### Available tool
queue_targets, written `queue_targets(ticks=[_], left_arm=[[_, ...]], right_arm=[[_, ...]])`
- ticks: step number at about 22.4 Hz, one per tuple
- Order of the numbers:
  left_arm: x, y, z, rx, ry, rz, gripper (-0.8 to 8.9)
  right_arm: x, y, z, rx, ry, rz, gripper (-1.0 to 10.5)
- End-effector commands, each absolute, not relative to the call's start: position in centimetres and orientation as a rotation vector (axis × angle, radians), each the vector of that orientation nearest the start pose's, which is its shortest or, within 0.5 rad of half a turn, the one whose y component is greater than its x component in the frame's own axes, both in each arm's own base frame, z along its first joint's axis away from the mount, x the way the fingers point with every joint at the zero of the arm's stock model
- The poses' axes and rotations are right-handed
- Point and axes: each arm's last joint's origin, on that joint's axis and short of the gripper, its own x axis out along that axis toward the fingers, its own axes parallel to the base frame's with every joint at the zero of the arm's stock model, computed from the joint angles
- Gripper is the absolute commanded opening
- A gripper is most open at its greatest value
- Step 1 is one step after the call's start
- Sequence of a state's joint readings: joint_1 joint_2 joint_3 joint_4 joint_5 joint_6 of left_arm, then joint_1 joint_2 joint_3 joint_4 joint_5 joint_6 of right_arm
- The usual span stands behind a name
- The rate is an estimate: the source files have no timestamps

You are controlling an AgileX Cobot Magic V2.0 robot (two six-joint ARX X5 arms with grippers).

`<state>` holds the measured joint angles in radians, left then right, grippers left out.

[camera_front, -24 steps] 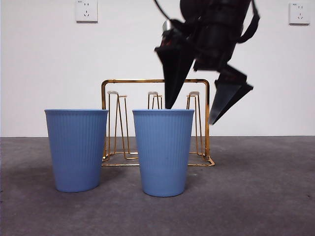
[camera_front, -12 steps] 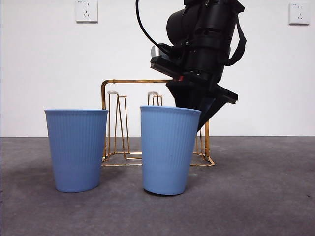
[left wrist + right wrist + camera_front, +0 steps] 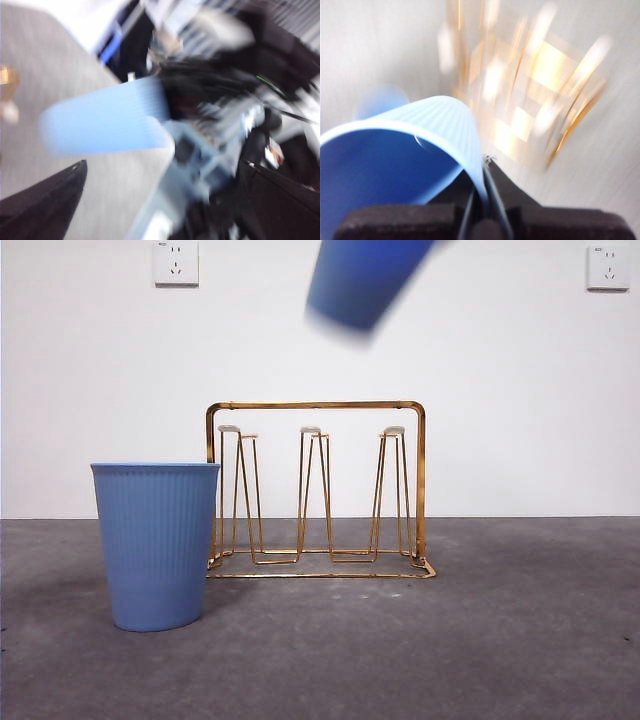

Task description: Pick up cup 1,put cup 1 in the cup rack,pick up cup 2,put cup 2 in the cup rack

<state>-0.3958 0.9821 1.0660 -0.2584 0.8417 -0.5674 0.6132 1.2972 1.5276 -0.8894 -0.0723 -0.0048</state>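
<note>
Right gripper (image 3: 482, 200) pinches cup 1 (image 3: 365, 280) by its rim, high above the rack (image 3: 316, 490) — light, thin-walled, rim grip suits. Left gripper (image 3: 160, 200) spread, empty — cup 2 (image 3: 155, 545) beside rack.

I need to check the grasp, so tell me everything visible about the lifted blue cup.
The lifted cup is blue, ribbed, plastic-looking, and motion-blurred. In the front view only its tilted lower part shows at the top edge, in the air above the cup rack. The right gripper pinches its rim wall between shut jaws, one inside, one outside. Nothing else touches it.
</note>
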Motion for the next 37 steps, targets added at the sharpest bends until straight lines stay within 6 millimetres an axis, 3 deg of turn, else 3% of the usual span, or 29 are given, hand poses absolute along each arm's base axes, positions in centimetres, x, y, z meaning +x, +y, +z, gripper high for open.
queue_targets(ticks=[1, 4, 6, 14, 21, 37], left_arm=[[18.2, -11.1, 39.7, -0.65, 0.478, -1.132, 6.78], [19.3, -14.2, 40.6, -0.791, 0.372, -1.178, 6.78], [20.1, -16.2, 40.7, -0.908, 0.316, -1.21, 6.78], [22.1, -19.7, 39.6, -1.148, 0.226, -1.25, 6.78], [23.4, -20.5, 38.7, -1.233, 0.179, -1.209, 6.78], [23.5, -20.4, 38.8, -1.265, 0.13, -1.186, 6.77]], right_arm=[[17.5, 12.4, 44.7, -0.082, 0.438, 0.613, -0.1], [15.0, 10.4, 47.7, -0.021, 0.215, 0.556, -0.1], [14.3, 9.9, 48.6, 0.005, 0.138, 0.554, -0.1], [14.7, 10.2, 49.1, 0.02, 0.08, 0.558, -0.1], [15.4, 10.8, 49.0, 0.003, 0.073, 0.581, -0.1], [18.8, 14.1, 47.2, -0.013, 0.129, 0.67, -0.1]])
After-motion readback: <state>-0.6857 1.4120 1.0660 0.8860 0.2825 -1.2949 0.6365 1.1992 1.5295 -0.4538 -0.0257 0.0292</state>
